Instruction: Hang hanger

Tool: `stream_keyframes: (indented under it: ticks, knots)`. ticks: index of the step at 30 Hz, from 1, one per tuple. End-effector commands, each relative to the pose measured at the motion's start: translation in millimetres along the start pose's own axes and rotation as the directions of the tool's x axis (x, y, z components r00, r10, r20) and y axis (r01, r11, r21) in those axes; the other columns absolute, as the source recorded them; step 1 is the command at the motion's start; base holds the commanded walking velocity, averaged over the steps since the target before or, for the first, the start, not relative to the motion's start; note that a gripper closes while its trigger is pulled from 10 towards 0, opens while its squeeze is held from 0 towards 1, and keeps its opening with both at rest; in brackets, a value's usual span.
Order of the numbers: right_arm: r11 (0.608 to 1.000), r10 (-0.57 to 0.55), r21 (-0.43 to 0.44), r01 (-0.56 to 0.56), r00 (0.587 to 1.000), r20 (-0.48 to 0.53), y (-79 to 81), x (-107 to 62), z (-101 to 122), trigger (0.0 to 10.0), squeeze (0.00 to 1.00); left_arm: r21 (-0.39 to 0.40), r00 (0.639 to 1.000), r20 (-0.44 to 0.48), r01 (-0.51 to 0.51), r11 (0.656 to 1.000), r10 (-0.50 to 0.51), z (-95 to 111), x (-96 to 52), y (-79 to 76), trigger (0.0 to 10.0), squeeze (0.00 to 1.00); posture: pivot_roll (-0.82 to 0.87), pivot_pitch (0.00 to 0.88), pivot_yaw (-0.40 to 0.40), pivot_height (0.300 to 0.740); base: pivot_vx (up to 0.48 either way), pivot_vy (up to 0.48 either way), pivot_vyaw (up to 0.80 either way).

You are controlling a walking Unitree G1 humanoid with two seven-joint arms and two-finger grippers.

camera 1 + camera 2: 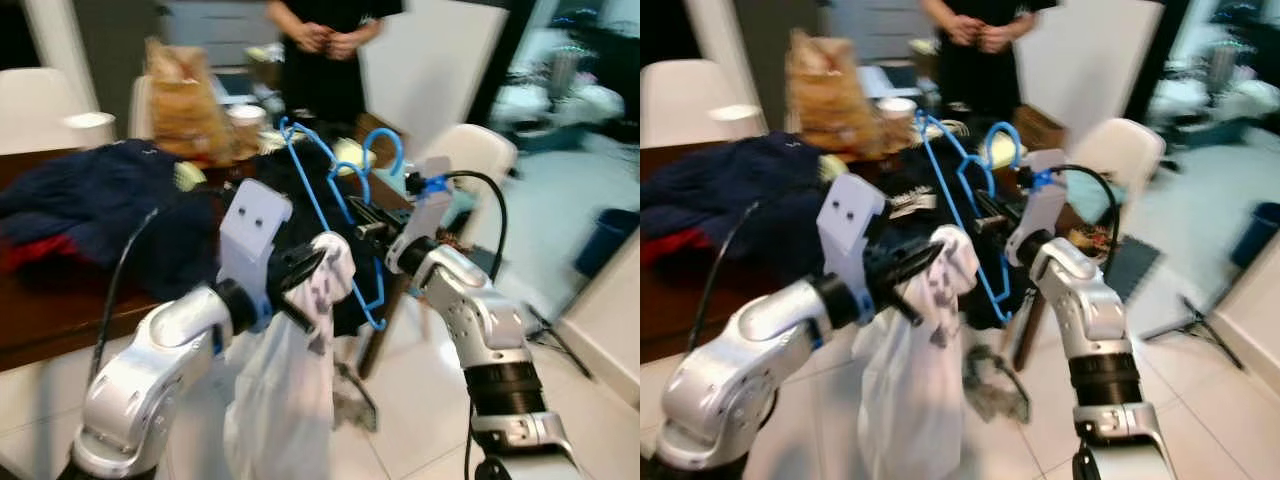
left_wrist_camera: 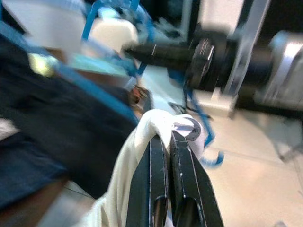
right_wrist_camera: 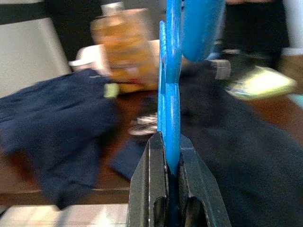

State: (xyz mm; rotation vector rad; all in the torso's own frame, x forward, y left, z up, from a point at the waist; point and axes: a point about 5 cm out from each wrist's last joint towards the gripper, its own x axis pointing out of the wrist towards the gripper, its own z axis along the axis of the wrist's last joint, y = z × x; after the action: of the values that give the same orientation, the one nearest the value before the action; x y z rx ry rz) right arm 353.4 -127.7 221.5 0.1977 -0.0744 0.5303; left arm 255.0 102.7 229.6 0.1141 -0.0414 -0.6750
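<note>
Right pincer (image 3: 173, 165) clamped on blue hanger (image 1: 330, 215); left pincer (image 2: 170, 142) pinching white garment (image 1: 285, 400); garment not yet on hanger; no rail visible; hanging remains.

Even, fairly bright indoor light, with daylight coming from beyond the right gripper (image 1: 362, 222), where the floor (image 1: 560, 215) looks pale and washed out. Both head views are smeared by motion blur. In the wrist views the black fingers (image 2: 182, 184) are sharp, while everything past them dissolves into soft streaks.
</note>
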Motion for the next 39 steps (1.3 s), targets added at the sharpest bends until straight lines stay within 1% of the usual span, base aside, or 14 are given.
stream_keyframes:
  ticks: [1,2,3,4,6,8,11,15,19,24,28,31,33,39]
  knots:
    - [1.000,-0.014,0.004,0.014,1.000,-0.010,-2.0,-1.0,-4,10.0,0.00,0.017,1.000,0.017,0.022,1.000,-0.023,2,0.3,-2.9,10.0,0.00,0.07,0.000,-0.056,0.740,0.000,0.000,-0.79]
    - [0.999,-0.038,0.002,0.038,0.999,-0.009,-5.7,-2.2,-3,10.0,0.00,0.029,1.000,-0.006,0.008,1.000,-0.008,-4,-1.5,-0.8,10.0,0.00,0.07,0.000,-0.055,0.740,0.000,0.000,-0.79]
    - [0.994,-0.112,-0.013,0.112,0.993,-0.022,-16.5,-5.5,-7,10.0,0.00,0.044,0.998,-0.021,-0.058,0.997,0.059,-12,-4.5,7.8,10.0,0.00,0.07,0.000,-0.046,0.740,0.000,0.000,-0.79]
    - [0.994,-0.112,-0.013,0.112,0.993,-0.022,-16.5,-5.5,-7,10.0,0.00,0.044,0.998,-0.021,-0.058,0.997,0.059,-12,-4.5,7.8,10.0,0.00,0.07,0.000,-0.046,0.740,0.000,0.000,-0.79]
    - [0.971,-0.236,-0.053,0.233,0.970,-0.064,-35.6,-13.6,-16,10.0,0.00,0.056,0.984,-0.033,-0.173,0.983,0.175,-23,-11.2,22.9,10.0,0.00,0.07,0.000,-0.051,0.740,0.000,0.000,-0.78]
    - [0.971,-0.236,-0.053,0.233,0.970,-0.064,-35.6,-13.6,-16,10.0,0.00,0.056,0.984,-0.033,-0.173,0.983,0.175,-23,-11.2,22.9,10.0,0.00,0.07,0.000,-0.051,0.740,0.000,0.000,-0.79]
    - [0.951,-0.304,-0.100,0.293,0.945,-0.122,-48.8,-25.2,-29,10.0,0.00,0.104,0.952,-0.064,-0.292,0.951,0.300,-37,-22.5,39.8,10.0,0.00,0.07,0.000,-0.061,0.740,0.000,0.000,-0.78]
    - [0.950,-0.306,-0.107,0.293,0.942,-0.141,-50.4,-28.6,-33,10.0,0.00,0.128,0.937,-0.072,-0.331,0.935,0.341,-41,-26.1,44.5,10.0,0.00,0.07,0.000,-0.061,0.740,0.000,0.000,-0.78]
    - [0.957,-0.284,-0.110,0.267,0.939,-0.193,-46.0,-35.0,-48,10.0,0.00,0.143,0.914,-0.089,-0.381,0.913,0.395,-51,-30.4,50.0,10.0,0.00,0.06,0.000,-0.066,0.740,0.000,0.000,-0.78]
    - [0.957,-0.286,-0.113,0.266,0.930,-0.232,-45.5,-46.2,-62,10.0,0.00,0.096,0.884,-0.124,-0.442,0.892,0.452,-66,-38.7,53.1,10.0,0.00,0.05,0.000,-0.067,0.740,0.000,0.000,-0.78]
    - [0.944,-0.328,-0.123,0.306,0.906,-0.268,-55.2,-63.8,-74,10.0,0.00,0.032,0.852,-0.137,-0.506,0.862,0.505,-77,-46.6,50.8,10.0,0.00,0.05,0.000,-0.067,0.740,0.000,0.000,-0.78]
    - [0.938,-0.346,-0.130,0.321,0.895,-0.284,-59.3,-70.8,-80,10.0,0.00,0.019,0.840,-0.155,-0.523,0.852,0.520,-84,-50.3,49.8,10.0,0.00,0.05,0.000,-0.066,0.740,0.000,0.000,-0.79]
    - [0.928,-0.372,-0.139,0.346,0.875,-0.308,-66.8,-79.8,-87,10.0,0.00,0.020,0.806,-0.196,-0.566,0.824,0.559,-96,-57.2,52.9,10.0,0.00,0.05,0.000,-0.059,0.740,0.000,0.000,-0.79]
    - [0.925,-0.380,-0.138,0.354,0.871,-0.311,-70.3,-80.4,-88,10.0,0.00,0.015,0.785,-0.177,-0.601,0.799,0.594,-92,-59.5,61.6,10.0,0.00,0.04,0.000,-0.055,0.740,0.000,0.000,-0.79]
